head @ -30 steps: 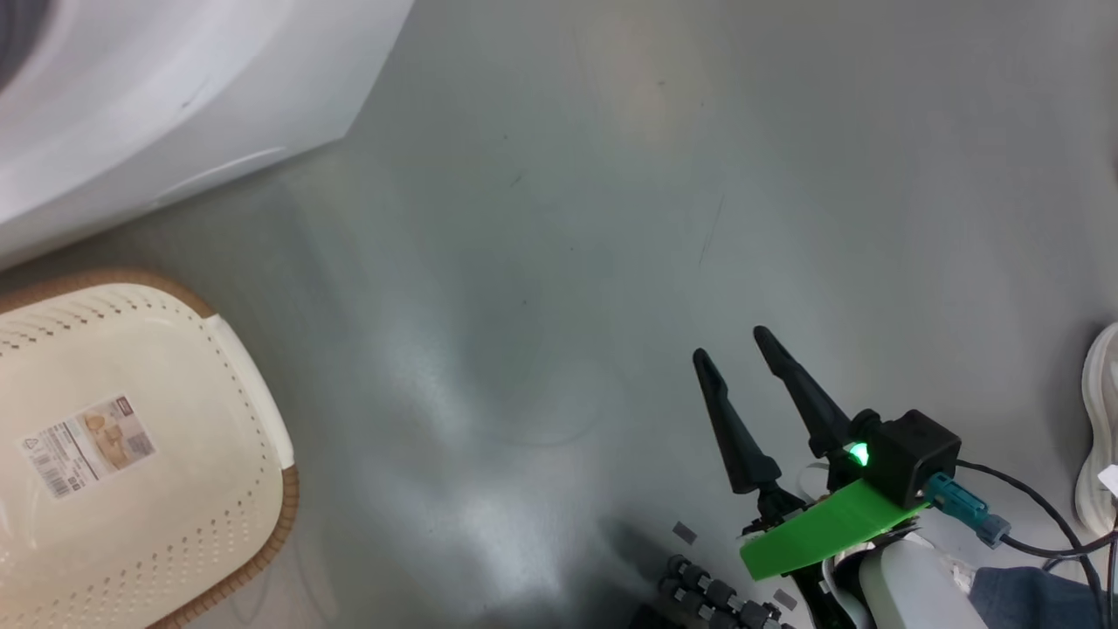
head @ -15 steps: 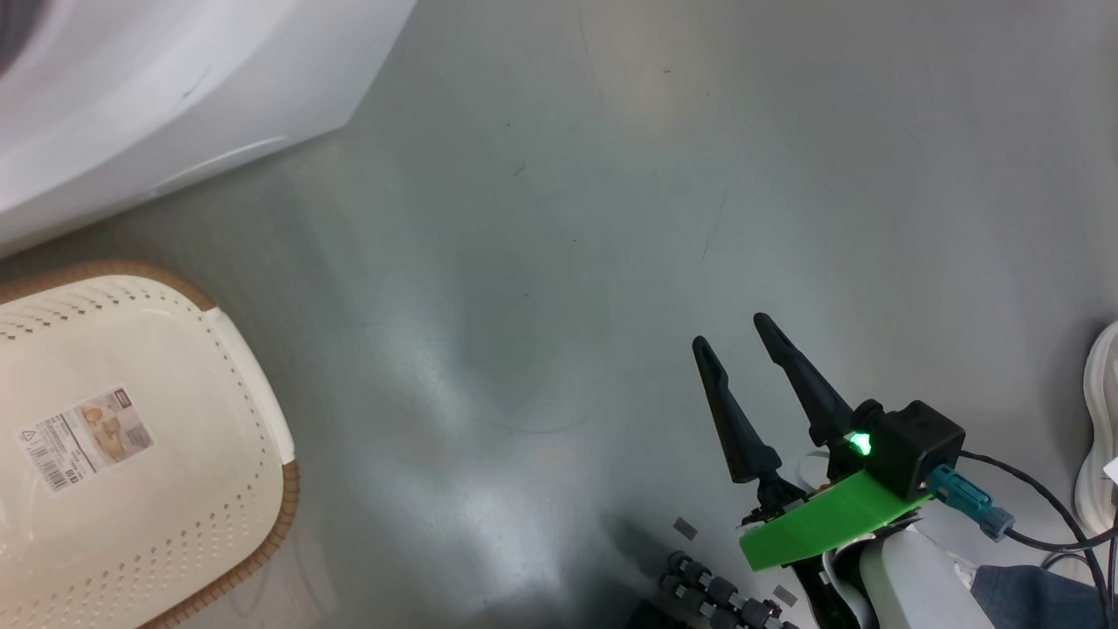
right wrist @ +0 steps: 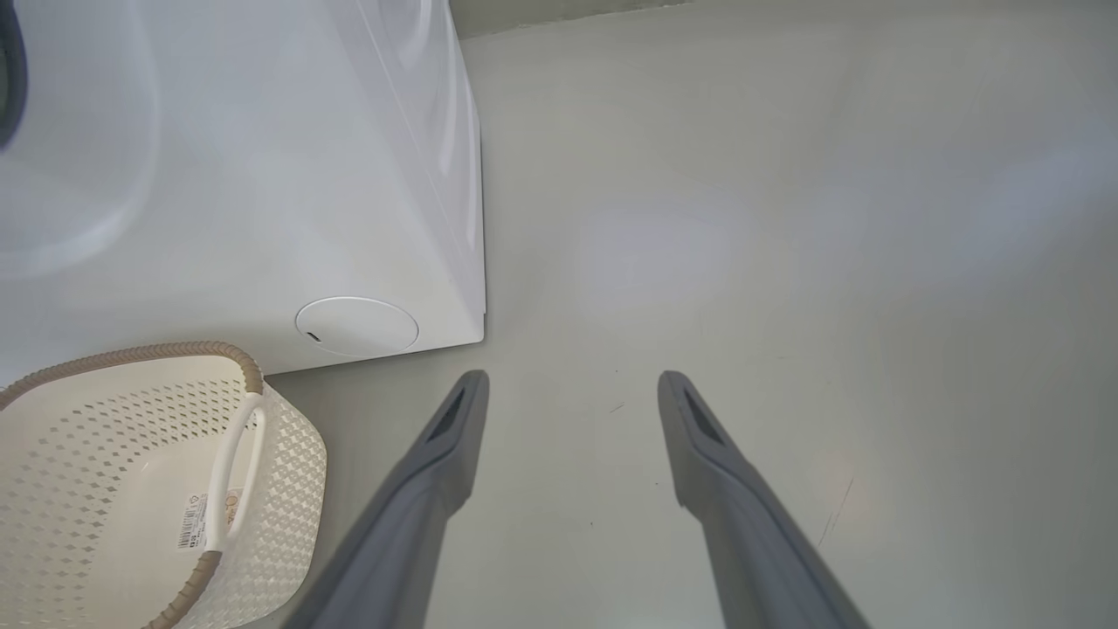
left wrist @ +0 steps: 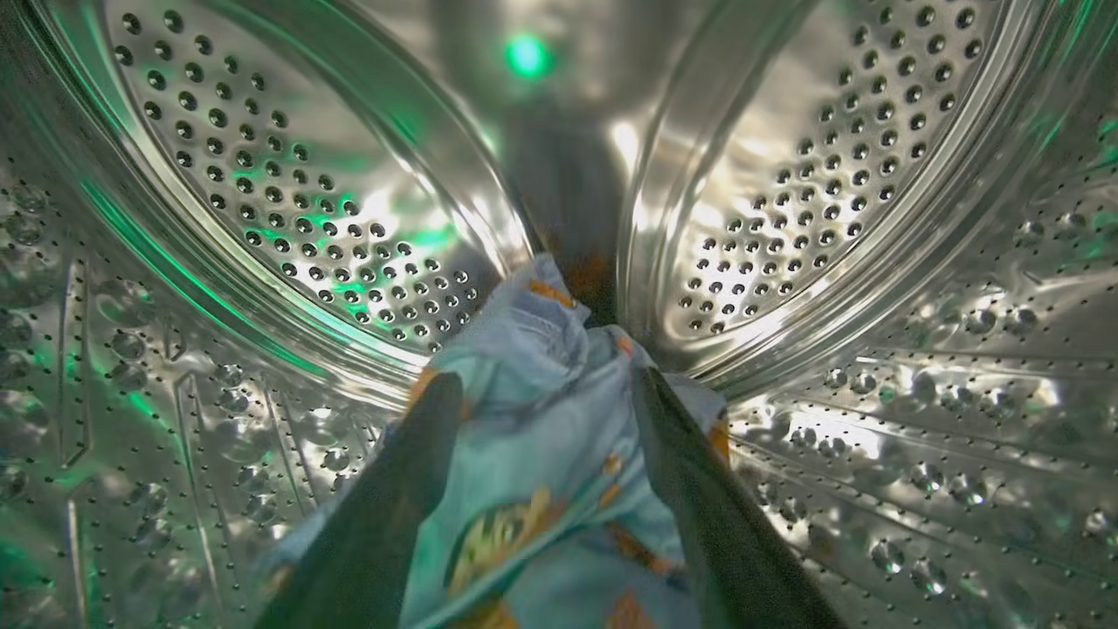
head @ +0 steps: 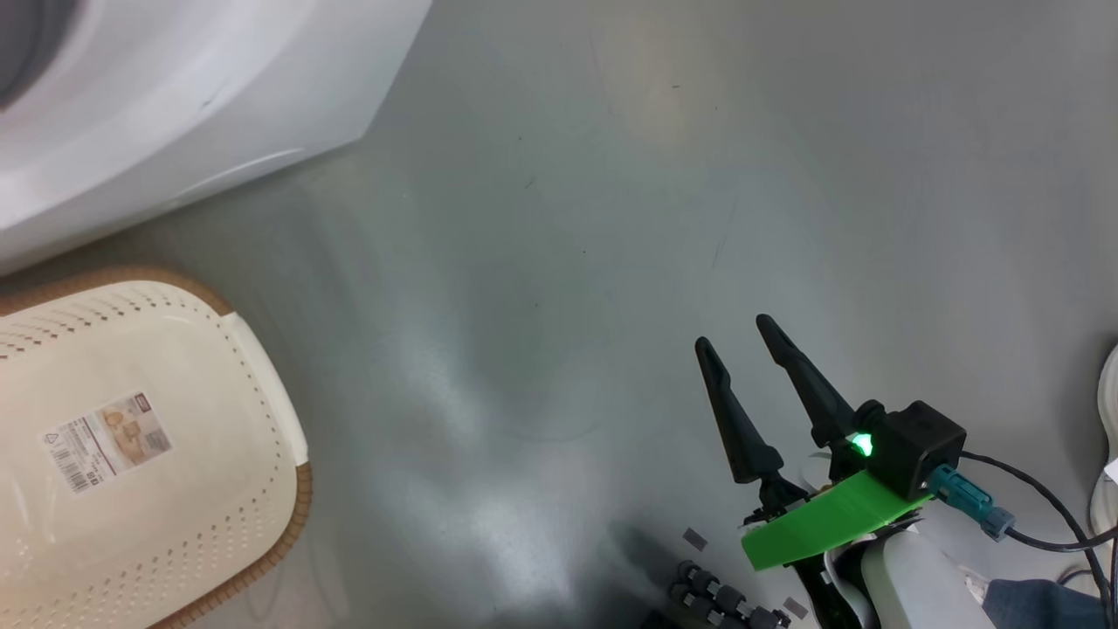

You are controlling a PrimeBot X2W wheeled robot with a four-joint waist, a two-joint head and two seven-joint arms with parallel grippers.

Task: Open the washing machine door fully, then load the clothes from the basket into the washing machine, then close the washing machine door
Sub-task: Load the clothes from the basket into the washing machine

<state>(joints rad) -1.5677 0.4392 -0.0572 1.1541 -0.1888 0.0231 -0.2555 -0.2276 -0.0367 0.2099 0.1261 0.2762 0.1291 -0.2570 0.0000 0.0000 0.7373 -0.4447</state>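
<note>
In the left wrist view, my left gripper (left wrist: 541, 384) is inside the perforated steel drum (left wrist: 262, 175) of the washing machine (head: 175, 105). Its fingers are spread wide, so it is open. The clothes (left wrist: 533, 454), light blue with orange prints, lie bunched between and under the fingers. The cream basket (head: 218, 542) with a brown rim stands on the floor at lower left, with only a label sticker inside. My right gripper (head: 734, 336) hangs open over bare floor at lower right. In the right wrist view, the right gripper (right wrist: 572, 380) is right of the basket (right wrist: 87, 437) and the washing machine (right wrist: 218, 175). The washing machine door is out of view.
Grey glossy floor (head: 568, 218) stretches between the machine and my right arm. A pale shoe (head: 1107, 437) and blue denim (head: 1031, 603) of a person show at the right edge. A round cover (right wrist: 356, 326) sits low on the machine's front.
The whole head picture has shifted slightly right and down, which is camera motion. My right gripper stays open in about the same place.
</note>
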